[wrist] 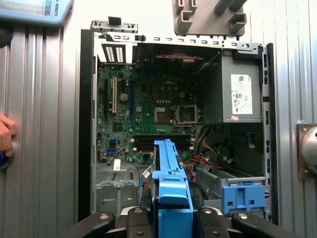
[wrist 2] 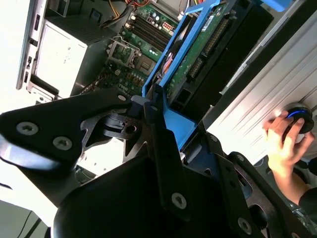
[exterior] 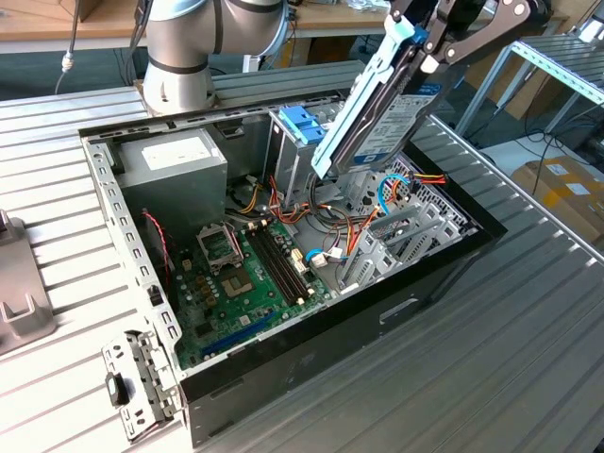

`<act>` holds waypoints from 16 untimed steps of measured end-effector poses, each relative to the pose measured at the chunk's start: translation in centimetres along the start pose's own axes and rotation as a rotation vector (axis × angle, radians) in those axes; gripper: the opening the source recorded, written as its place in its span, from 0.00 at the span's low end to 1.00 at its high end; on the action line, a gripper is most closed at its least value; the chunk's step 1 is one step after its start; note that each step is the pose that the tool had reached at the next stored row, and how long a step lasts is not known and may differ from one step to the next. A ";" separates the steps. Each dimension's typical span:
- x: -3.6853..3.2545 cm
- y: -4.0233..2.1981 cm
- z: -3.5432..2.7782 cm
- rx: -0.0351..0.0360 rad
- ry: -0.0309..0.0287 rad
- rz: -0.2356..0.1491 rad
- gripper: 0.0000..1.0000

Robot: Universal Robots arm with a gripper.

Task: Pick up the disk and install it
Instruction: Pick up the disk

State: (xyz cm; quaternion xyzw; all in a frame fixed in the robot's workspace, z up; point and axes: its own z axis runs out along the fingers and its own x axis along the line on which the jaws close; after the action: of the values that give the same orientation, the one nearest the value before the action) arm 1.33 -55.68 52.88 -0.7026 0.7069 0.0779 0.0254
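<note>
The disk (exterior: pixel 377 113) hangs over the open case (exterior: pixel 104 189), gripped at its upper end by the claw (exterior: pixel 429 52), whose fingers are clamped on the blue carrier and cover that end. The arm is cut off at the top of the exterior view. The disk's long axis is steeply tilted, its lower end pointing down toward the blue latch (exterior: pixel 300 123); whether the two touch cannot be told. The exterior view shows the disk's labelled face. The second wrist view shows its circuit-board side (wrist 2: pixel 198 44) and the claw (wrist 2: pixel 158 124). The first wrist view shows it edge-on (wrist: pixel 171 168), over the motherboard (wrist: pixel 143 114). A person's hand (wrist 2: pixel 285 144) rests on a round knob (wrist 2: pixel 297 116) on the table (exterior: pixel 528 359), beside the case.
</note>
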 end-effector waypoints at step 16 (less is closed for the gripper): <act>1.02 -0.19 -0.10 -0.0001 0.0001 0.000 0.37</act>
State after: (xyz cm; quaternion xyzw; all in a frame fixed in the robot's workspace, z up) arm 1.52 -56.70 52.81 -0.7026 0.7069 0.0779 0.0253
